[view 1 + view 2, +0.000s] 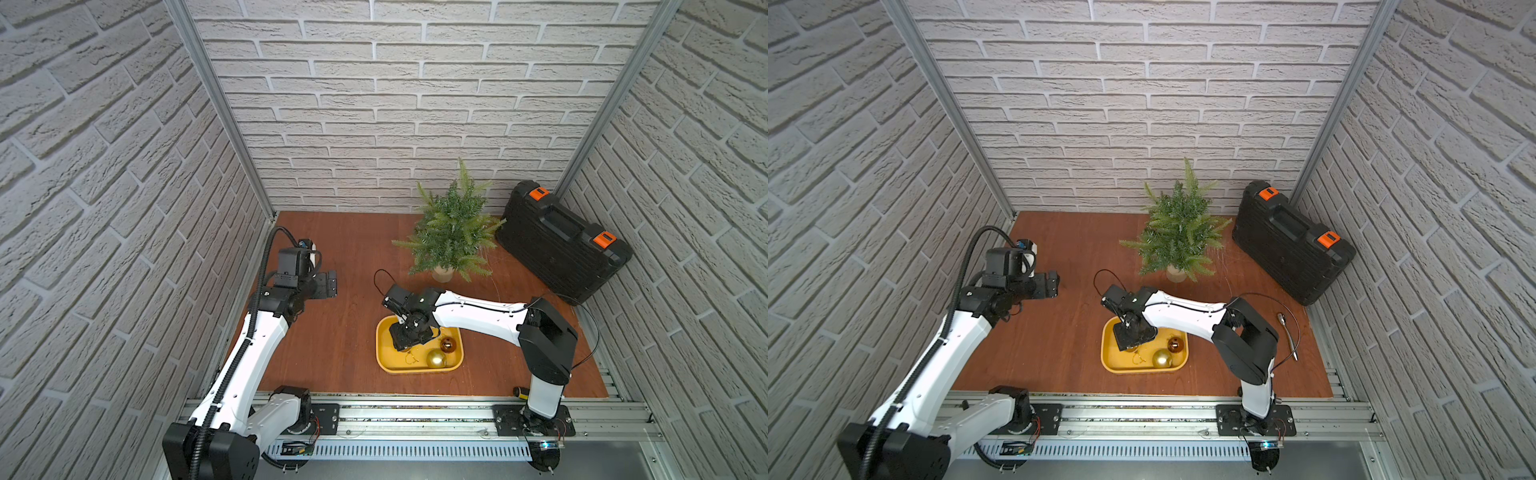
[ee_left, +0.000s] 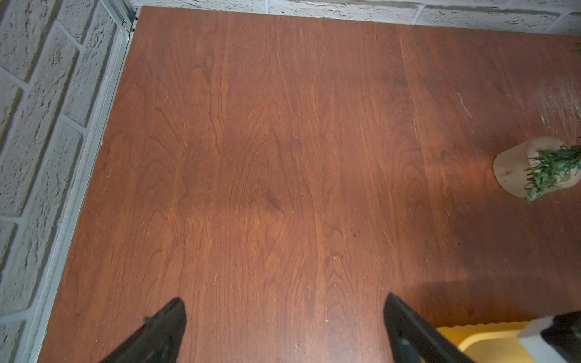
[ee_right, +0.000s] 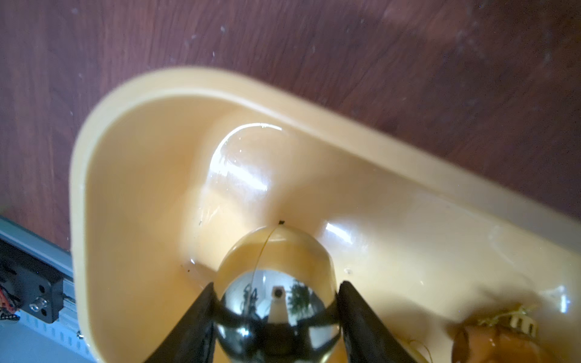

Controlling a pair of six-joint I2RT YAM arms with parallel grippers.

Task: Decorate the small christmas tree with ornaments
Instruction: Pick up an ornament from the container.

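The small christmas tree (image 1: 453,232) (image 1: 1177,232) stands in its cream pot (image 2: 512,169) at the back of the wooden table. A yellow tray (image 1: 384,357) (image 3: 94,141) lies in front of it. In the tray, my right gripper (image 3: 277,284) reaches down and is shut on the mirror-like pale gold ornament (image 3: 273,251), with a finger touching each side. The satin gold ornament (image 1: 436,358) (image 1: 1162,359) and the smaller bronze ornament (image 1: 448,344) (image 3: 500,342) lie loose in the tray beside it. My left gripper (image 1: 330,284) (image 2: 284,298) hovers open at the left, holding nothing.
A black tool case (image 1: 561,241) with orange latches leans at the back right, close to the tree. A screwdriver (image 1: 520,392) lies by the right arm's base, and a thin metal tool (image 1: 1287,336) lies near the right edge. Brick-patterned walls enclose three sides.
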